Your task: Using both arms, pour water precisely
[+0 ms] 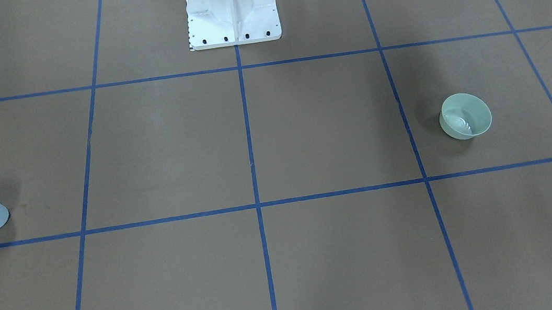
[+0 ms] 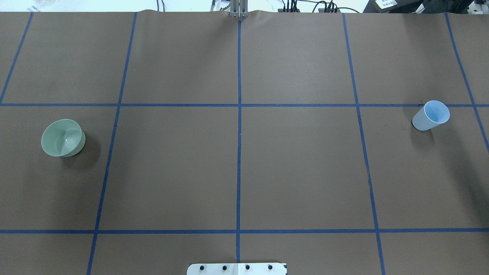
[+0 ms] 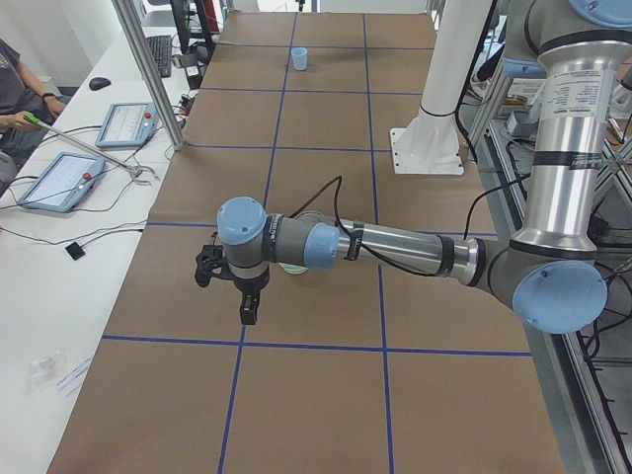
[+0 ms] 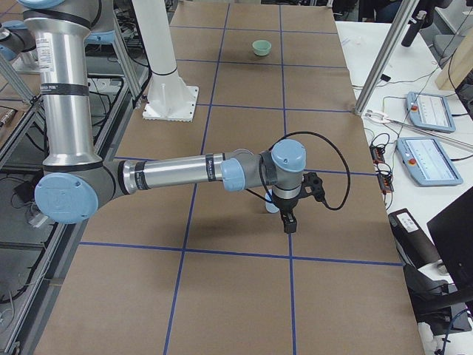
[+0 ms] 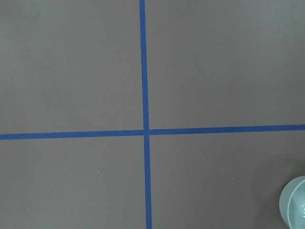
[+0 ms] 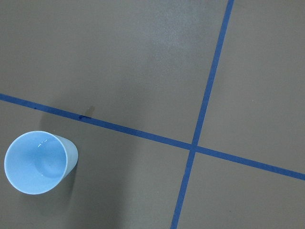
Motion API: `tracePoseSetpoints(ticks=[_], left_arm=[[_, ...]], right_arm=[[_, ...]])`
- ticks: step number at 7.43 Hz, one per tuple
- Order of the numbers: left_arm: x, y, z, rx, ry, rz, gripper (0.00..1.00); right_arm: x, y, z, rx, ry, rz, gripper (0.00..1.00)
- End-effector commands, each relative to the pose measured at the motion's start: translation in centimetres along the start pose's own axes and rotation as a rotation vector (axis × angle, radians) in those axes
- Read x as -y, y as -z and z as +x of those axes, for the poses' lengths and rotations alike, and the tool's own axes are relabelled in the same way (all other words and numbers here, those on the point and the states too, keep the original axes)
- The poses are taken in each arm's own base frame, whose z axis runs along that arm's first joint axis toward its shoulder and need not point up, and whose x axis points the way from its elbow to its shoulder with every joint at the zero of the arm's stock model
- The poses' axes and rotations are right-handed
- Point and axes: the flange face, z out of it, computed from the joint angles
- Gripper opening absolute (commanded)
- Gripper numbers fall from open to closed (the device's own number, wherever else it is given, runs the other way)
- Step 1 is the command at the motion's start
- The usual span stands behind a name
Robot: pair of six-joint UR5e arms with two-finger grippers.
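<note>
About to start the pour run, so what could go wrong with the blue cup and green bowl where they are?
1. The blue cup looks narrow-based and sits off-centre in the right wrist view, so a misaligned right gripper might tip it.
2. The green bowl stands at the table's opposite side, so carried water may slosh.
3. Any spill would likely soak the brown paper.
</note>
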Motion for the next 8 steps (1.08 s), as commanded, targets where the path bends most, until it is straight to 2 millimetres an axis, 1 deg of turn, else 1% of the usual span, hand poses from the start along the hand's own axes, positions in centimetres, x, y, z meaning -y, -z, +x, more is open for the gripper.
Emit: tracePoseSetpoints(ticks=[1,2,3,4,7,8], left_arm=[[-1.8,-0.1,-0.1,-0.005,0.003,-0.01,1.0],[-2.1,-0.1,0.0,-0.007,-0.001,-0.008,1.0],[-3.4,-0.8,-0.8,-0.006,0.009,-0.018,1.0],[-3.6,-0.6,-0.5,-0.013,0.003,-0.011,1.0],[-3.6,-0.9,0.2,-0.082,0.006,-0.022,1.0],[-3.4,-3.3,2.2,-0.082,-0.031,-0.071,1.0]], right_arm=[[0.0,-0.9,0.6,0.001,-0.01,-0.014,1.0],[-0.1,-1.2,0.9,0.002,-0.012,-0.017,1.0],[-0.1,-1.2,1.0,0.0,-0.013,-0.018,1.0],[-0.1,-1.2,1.0,0.0,-0.014,-0.018,1.0],[-0.5,-1.4,1.0,0.011,-0.018,-0.022,1.0],[-0.6,-1.6,1.0,0.011,-0.02,-0.027,1.0]])
